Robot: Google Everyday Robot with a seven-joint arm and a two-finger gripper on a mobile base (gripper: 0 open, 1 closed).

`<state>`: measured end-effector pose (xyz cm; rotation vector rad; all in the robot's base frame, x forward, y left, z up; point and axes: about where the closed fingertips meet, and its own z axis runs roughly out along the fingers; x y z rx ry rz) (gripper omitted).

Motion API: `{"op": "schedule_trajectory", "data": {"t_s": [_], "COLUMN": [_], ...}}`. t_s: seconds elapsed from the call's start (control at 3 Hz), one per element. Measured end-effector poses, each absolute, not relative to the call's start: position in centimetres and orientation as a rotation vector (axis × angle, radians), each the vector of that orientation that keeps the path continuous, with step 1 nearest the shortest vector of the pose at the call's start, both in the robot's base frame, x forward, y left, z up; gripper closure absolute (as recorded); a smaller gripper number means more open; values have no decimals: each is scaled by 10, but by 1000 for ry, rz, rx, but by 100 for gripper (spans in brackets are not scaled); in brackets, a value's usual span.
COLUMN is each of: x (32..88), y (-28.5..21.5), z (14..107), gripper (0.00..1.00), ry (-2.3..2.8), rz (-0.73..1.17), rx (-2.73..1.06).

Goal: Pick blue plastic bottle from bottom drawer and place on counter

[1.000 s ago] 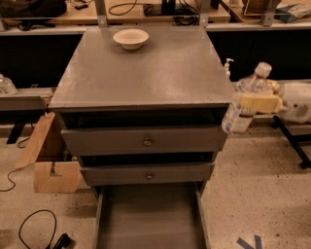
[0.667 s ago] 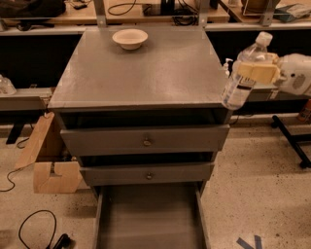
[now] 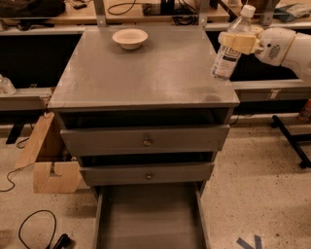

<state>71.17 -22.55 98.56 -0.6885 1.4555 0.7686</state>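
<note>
My gripper [image 3: 238, 42] comes in from the right and is shut on the blue plastic bottle [image 3: 230, 48], a slim clear bottle with a white cap and a white label. It holds the bottle tilted, in the air above the right edge of the counter [image 3: 146, 73]. The bottle's base hangs a little above the grey top. The bottom drawer [image 3: 150, 219] is pulled open at the bottom of the view, and its grey floor is bare.
A white bowl [image 3: 129, 37] stands at the back of the counter. Two upper drawers with round knobs [image 3: 146, 142] are slightly open. A cardboard box [image 3: 51, 160] and black cables [image 3: 34, 233] lie on the floor at the left. A wooden workbench [image 3: 146, 12] runs behind.
My gripper has lifted the bottle up and moved it left, from beside the cabinet's right side to above the counter's right edge.
</note>
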Motion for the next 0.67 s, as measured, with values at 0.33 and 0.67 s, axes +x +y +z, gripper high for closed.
{"op": "schedule_trajectory", "data": {"t_s": [0.33, 0.67], "x": [744, 765], "y": [-217, -209], "z": [967, 938], "gripper": [100, 100], "ry": [1489, 1521], "rz": [705, 668], "rx": [-700, -720]}}
